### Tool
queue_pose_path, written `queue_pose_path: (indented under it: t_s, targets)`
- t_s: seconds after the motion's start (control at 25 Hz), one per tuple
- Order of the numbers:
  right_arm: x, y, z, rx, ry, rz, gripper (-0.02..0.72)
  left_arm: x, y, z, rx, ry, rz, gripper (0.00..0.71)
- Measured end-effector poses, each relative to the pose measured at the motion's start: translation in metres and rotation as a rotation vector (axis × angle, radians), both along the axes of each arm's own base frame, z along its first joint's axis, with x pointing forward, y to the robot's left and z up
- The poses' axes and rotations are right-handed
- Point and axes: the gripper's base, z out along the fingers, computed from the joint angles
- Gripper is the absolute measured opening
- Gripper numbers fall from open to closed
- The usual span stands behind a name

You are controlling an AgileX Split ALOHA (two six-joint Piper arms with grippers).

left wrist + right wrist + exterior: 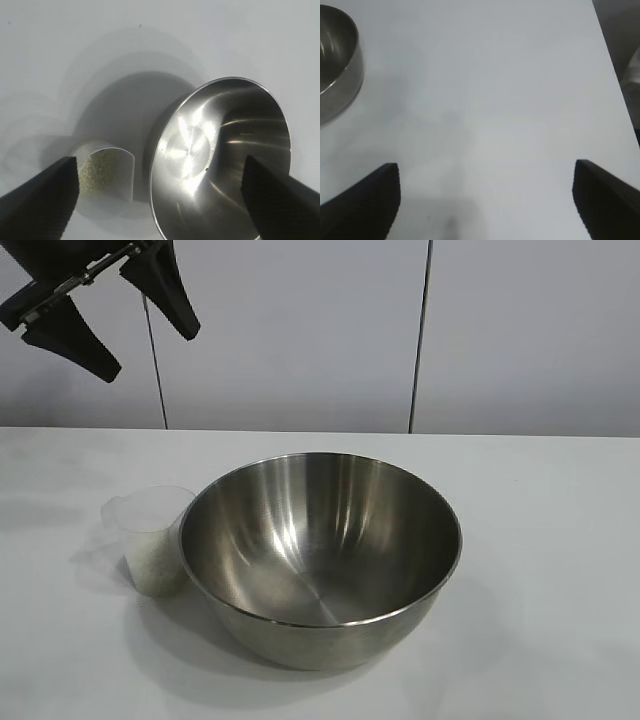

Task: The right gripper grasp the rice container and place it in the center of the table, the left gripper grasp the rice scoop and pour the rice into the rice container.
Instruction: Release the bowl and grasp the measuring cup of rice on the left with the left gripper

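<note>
bowl step looks done: the big round shiny steel bowl [320, 558] sits mid white desk [560, 570], toward the near edge, empty inside. i judge the scoop step is next. my left gripper [110, 315], black wedge fingers spread wide and holding nothing, hangs over the bowl's left side. the small clear plastic measuring cup [152, 540] stands touching the bowl's left side, partly filled with white rice grains [100, 170]. next i need to drop and close on its rim. right gripper [485, 200] is wide open, empty, over bare desk beside the bowl.
</note>
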Motion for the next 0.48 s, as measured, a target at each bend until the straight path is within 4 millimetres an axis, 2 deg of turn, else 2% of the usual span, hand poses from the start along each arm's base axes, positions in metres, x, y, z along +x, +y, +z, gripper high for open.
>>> queue_pose_path:
  t_s: [0.48]
  targets:
    - [0.0031,-0.0005,-0.0007,-0.003,-0.016,-0.001,0.640,0.0002,0.0000,0.0001,0.000,-0.002,0.001,0.636]
